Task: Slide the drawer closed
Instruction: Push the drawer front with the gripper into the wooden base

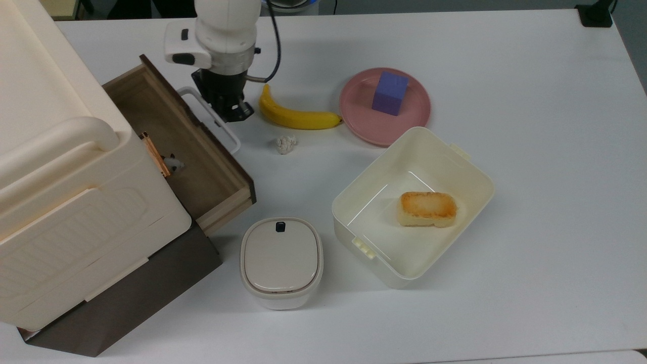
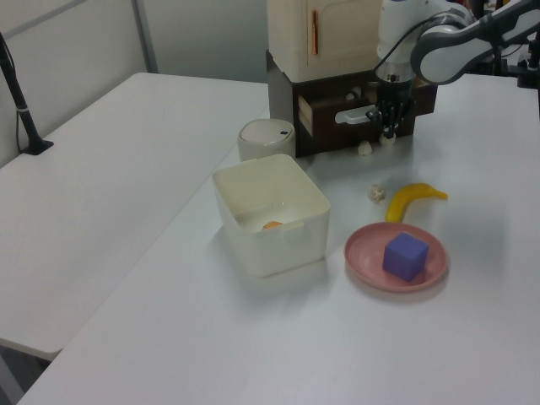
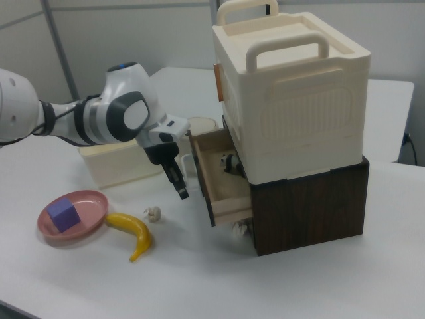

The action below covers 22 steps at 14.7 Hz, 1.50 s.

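Approach phase of a drawer-closing task. The drawer (image 1: 202,162) stands pulled well out of the cream-and-brown cabinet (image 1: 76,202), its light-wood floor exposed and a small toy figure (image 1: 173,163) lying inside near the cabinet face. The gripper (image 1: 237,112) hangs fingers-down just outside the drawer's dark front panel, over or against the white loop handle (image 1: 215,121); in the right view the gripper (image 3: 180,189) sits just in front of the panel, low toward the counter (image 1: 530,151). Whether it touches the handle cannot be told. The fingers appear pressed together into a single narrow tip, holding nothing.

Beyond the gripper, on the side away from the drawer, lie a banana (image 1: 295,114) and a small crumpled white object (image 1: 286,144); farther off are a pink plate (image 1: 354,108) bearing a purple block (image 1: 389,93), a cream tub (image 1: 455,167) and a white lidded container (image 1: 281,260).

Judged step: positioning for the push, not yet pushing, since the drawer is fully extended. The next move calls for firm contact on the panel or handle, then a straight push along the drawer's slide axis toward the cabinet. Contact lies toward one end of the panel, so an off-centre push could skew the drawer.
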Motion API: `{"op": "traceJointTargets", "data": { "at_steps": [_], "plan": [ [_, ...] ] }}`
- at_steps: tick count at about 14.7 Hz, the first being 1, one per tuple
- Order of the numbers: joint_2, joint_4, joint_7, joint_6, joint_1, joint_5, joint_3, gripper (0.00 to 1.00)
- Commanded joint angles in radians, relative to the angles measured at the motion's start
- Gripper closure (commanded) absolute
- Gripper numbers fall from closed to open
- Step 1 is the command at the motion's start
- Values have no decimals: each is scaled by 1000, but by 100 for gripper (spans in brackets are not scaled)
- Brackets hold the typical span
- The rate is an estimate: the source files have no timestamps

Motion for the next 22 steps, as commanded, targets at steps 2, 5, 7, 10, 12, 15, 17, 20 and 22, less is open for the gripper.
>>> {"op": "traceJointTargets", "data": {
  "at_steps": [2, 5, 7, 10, 12, 15, 17, 20, 22],
  "plan": [
    [20, -6, 146, 122, -64, -97, -5, 100],
    [21, -6, 205, 181, -84, -144, -32, 100],
    [21, 3, 235, 194, -85, -173, -58, 100],
    [23, 10, 257, 204, -97, -199, -81, 100],
    [23, 6, 245, 196, -102, -206, -81, 100],
    [20, 5, 242, 172, -90, -206, -81, 100],
    [17, 5, 243, 159, -88, -204, -75, 100],
    [17, 5, 196, 49, -30, -202, -71, 100],
    [11, 6, 179, 1, -9, -187, -64, 100]
  ]
}}
